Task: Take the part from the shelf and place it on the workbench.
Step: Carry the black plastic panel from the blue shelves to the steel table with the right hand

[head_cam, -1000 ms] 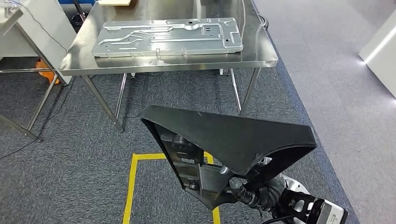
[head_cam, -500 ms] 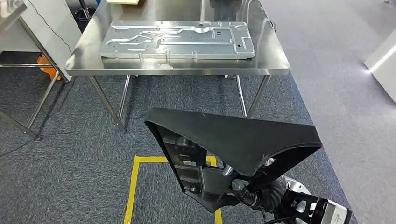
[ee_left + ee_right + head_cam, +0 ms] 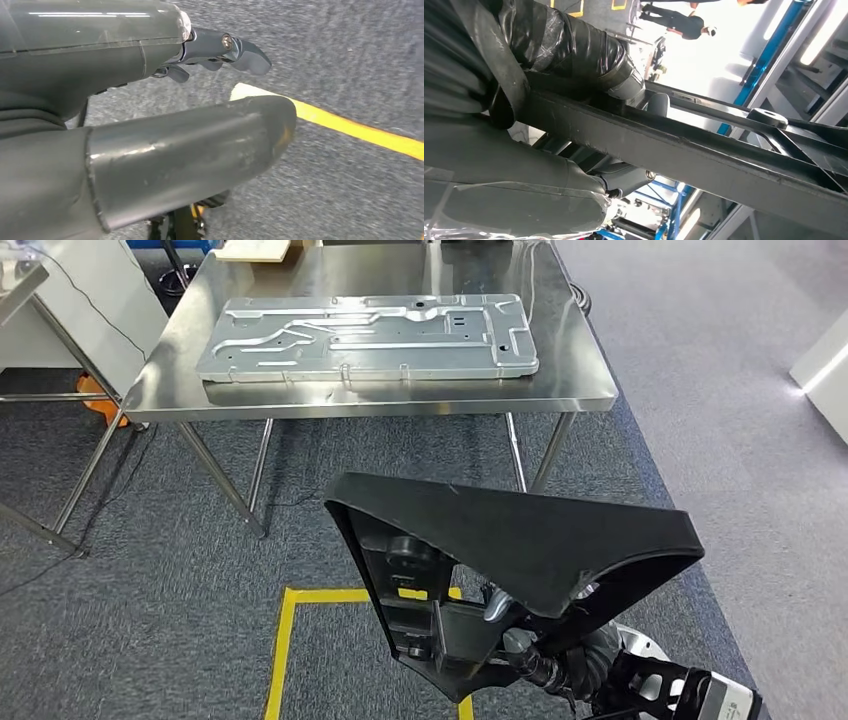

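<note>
Black and tape-wrapped, the right hand (image 3: 560,665) gripped the lower edge of the part (image 3: 520,540), a large black triangular panel carried low in front of the robot; in the right wrist view the thick grey thumb and dark fingers (image 3: 574,45) were clamped around a dark rib of the part (image 3: 704,155), with a person (image 3: 679,20) standing in the bright background beyond. The part was held in the air, its smooth outer face tilted toward the head camera and its recessed inner side with brackets turned to the robot's left, above grey carpet (image 3: 150,570) marked with a line of yellow tape (image 3: 290,630). The left hand (image 3: 210,50) hung over the same carpet and a yellow tape stripe (image 3: 360,132), holding nothing, its dark fingers curled loosely and apart from the thick grey thumb (image 3: 200,145). Farther ahead stood the workbench (image 3: 570,370), a stainless-steel table on thin legs, well apart from the carried part. On it lay a long stamped metal plate (image 3: 370,335), flat and running along the bench top. To the left of the workbench stood another steel-framed table (image 3: 60,310) with an orange object (image 3: 95,390) under it.
</note>
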